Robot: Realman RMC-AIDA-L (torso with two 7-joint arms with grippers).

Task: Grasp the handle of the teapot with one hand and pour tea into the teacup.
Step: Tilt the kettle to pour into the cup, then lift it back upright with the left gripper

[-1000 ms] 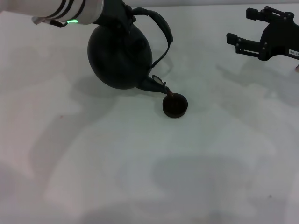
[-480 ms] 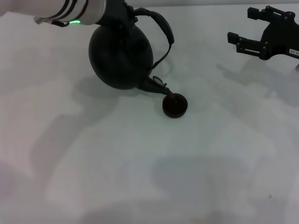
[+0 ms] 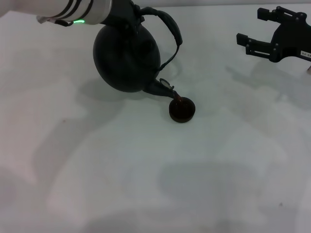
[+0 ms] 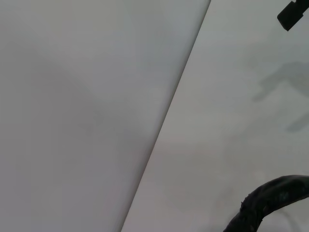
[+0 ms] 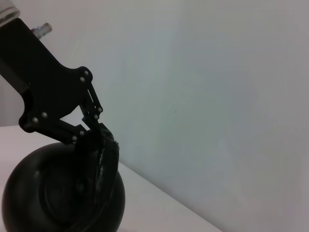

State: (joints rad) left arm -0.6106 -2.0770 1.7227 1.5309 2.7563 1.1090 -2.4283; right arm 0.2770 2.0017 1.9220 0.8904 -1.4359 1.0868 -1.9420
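The black teapot (image 3: 126, 60) hangs tilted above the table, its spout (image 3: 163, 89) pointing down at the small dark teacup (image 3: 181, 110). A thin brown stream of tea runs from the spout tip into the cup. My left gripper (image 3: 129, 14) is shut on the arched handle (image 3: 170, 26) at the top of the pot. The right wrist view shows the same grip (image 5: 99, 140) over the round body (image 5: 53, 193). A piece of the handle (image 4: 275, 195) shows in the left wrist view. My right gripper (image 3: 251, 26) hovers open at the far right, well away from the pot.
The white table (image 3: 146, 170) spreads around the cup, with the pot's shadow to the left of it. The table's far edge (image 4: 169, 111) meets a pale wall behind.
The teapot has shifted a few pixels to the right while staying tilted over the cup. The right arm has not moved.
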